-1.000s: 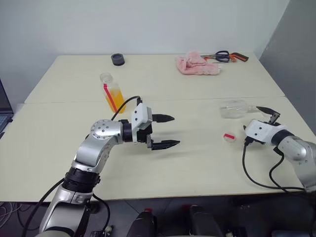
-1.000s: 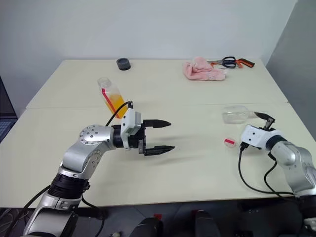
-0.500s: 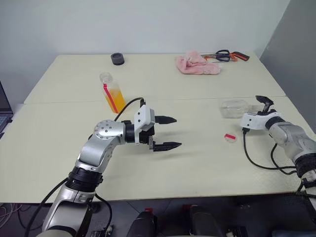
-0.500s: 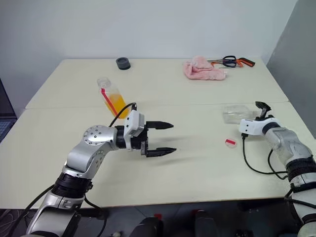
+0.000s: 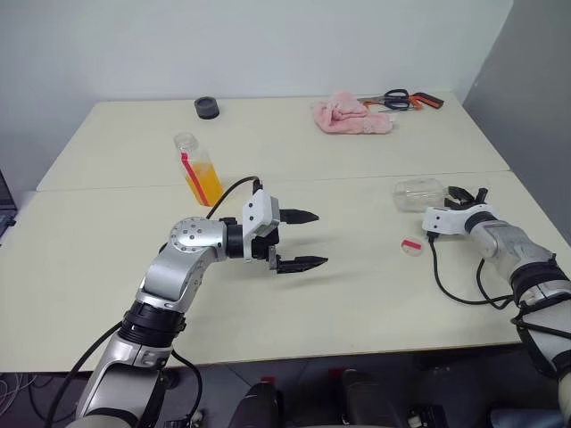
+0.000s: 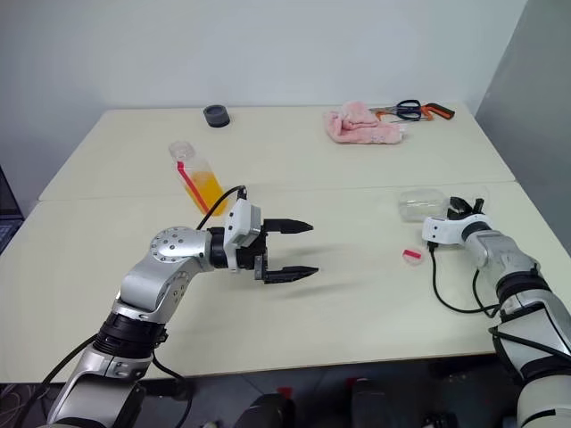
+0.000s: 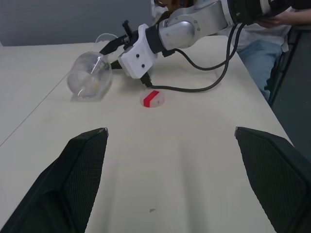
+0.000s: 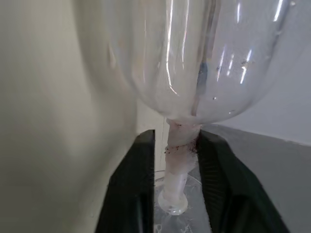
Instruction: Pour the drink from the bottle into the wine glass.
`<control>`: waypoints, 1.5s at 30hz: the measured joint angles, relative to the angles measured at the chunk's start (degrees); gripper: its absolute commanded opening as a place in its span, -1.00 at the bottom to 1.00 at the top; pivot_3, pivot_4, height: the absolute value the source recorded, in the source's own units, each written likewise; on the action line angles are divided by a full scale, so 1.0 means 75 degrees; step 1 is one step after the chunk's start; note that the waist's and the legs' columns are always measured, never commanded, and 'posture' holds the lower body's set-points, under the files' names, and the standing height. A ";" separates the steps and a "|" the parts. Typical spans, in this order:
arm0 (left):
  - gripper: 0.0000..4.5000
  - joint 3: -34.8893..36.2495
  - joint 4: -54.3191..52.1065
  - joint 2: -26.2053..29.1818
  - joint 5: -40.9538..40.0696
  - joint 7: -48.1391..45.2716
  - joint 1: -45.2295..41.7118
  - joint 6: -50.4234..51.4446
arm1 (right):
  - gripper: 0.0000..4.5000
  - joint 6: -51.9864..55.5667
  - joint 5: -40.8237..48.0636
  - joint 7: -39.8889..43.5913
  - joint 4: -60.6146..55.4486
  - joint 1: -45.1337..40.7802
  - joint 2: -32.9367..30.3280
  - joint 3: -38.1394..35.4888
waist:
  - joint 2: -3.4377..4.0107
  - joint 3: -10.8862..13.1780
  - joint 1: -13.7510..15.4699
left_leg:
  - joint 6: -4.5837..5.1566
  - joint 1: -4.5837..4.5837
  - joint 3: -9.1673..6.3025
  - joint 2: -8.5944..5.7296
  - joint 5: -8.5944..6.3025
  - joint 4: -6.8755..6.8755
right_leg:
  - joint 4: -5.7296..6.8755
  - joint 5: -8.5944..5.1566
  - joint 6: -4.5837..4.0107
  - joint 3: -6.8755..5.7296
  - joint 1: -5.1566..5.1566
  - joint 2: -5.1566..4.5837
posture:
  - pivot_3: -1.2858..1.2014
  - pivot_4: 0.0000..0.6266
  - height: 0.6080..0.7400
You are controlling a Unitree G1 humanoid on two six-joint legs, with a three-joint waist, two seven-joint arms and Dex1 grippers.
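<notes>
Left gripper (image 5: 303, 239) hovers over the near desk (image 5: 357, 303), fingers spread wide, empty. Beyond it to the right lies a red-and-white cap (image 5: 411, 245). The wine glass (image 5: 417, 193) lies on its side at the right; the right wrist view shows the right gripper (image 8: 176, 145) fingers closing around its stem. The uncapped bottle (image 5: 199, 169) stands farther left, the drink (image 5: 207, 183) inside. No readable labels.

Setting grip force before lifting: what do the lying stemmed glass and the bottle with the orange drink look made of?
The clear stemmed wine glass, lying on its side: probably real glass, though clear plastic is possible; it looks colourless, glossy, with sharp highlights and a thin stem between the right gripper fingers. The small clear bottle with a red stripe: likely thin plastic, see-through wall, orange drink visible inside.
</notes>
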 measured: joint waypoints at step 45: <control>1.00 0.3532 -0.2956 0.1520 -0.2028 0.3225 0.2615 0.3206 | -0.95 -0.0144 0.6255 0.4567 -0.2343 0.0668 0.5527 -0.2085 | 0.0004 0.0001 -0.0026 | 0.0017 0.0015 -0.0028 0.0057 -0.0016 -0.0006 | 0.0003 0.0045 -0.0043 0.0004 -0.0022 0.0029 | 0.03 -0.52 1.00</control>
